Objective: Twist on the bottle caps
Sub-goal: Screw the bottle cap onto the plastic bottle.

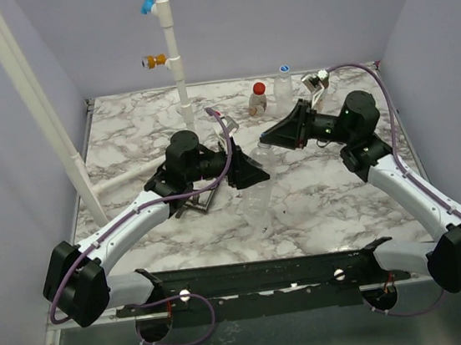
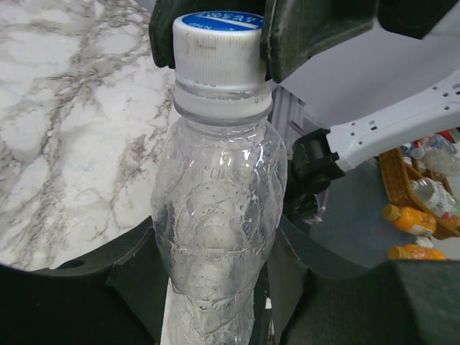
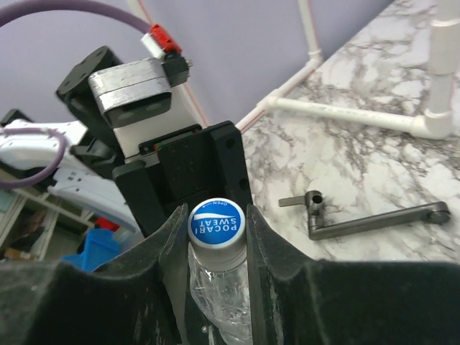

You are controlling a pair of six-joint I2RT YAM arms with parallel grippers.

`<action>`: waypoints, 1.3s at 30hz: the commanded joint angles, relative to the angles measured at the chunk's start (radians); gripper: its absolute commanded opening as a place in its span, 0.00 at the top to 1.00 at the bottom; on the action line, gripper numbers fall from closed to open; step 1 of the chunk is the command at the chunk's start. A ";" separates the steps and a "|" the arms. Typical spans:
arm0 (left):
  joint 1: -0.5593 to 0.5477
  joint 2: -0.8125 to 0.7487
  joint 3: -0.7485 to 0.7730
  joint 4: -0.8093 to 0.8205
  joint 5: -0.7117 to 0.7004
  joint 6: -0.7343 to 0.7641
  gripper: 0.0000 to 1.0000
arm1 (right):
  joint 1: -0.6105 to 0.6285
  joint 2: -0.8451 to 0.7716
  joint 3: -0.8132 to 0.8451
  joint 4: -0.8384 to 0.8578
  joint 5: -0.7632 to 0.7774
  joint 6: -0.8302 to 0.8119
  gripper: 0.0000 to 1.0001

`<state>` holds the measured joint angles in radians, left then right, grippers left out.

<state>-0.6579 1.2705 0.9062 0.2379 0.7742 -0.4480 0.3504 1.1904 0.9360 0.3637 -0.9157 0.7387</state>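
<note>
Cap, white with a blue printed top, sits on the neck of a clear bottle. Right gripper is closed on the cap, one dark finger pressed to each side of it. Left gripper holds the bottle lower down, its fingers clamped around the ribbed body. From above, the bottle is over the middle of the marble table, tilted, with its neck pointing back and right toward the right arm. The two grippers meet there almost nose to nose.

On the table just beside the left gripper lies a metal handle. At the back stand two more bottles close together: a red-capped bottle and, to its right, a blue-capped bottle. Left of them a white pipe rises upright from the table, carrying an orange fitting and, higher up, a blue fitting.
</note>
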 commanded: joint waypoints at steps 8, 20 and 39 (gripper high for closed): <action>-0.026 0.010 0.033 -0.119 -0.656 0.132 1.00 | 0.205 0.002 0.242 -0.655 0.714 -0.209 0.92; -0.112 0.059 0.112 -0.128 -0.964 0.211 1.00 | 0.442 0.203 0.491 -0.921 1.183 -0.131 0.97; 0.025 -0.034 -0.010 -0.077 -0.262 0.133 1.00 | 0.057 -0.037 0.281 -0.552 0.391 -0.294 0.24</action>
<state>-0.6853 1.2945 0.9459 0.0677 0.1146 -0.2436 0.4770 1.1843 1.2961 -0.3607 -0.1322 0.5068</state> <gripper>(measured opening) 0.498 0.742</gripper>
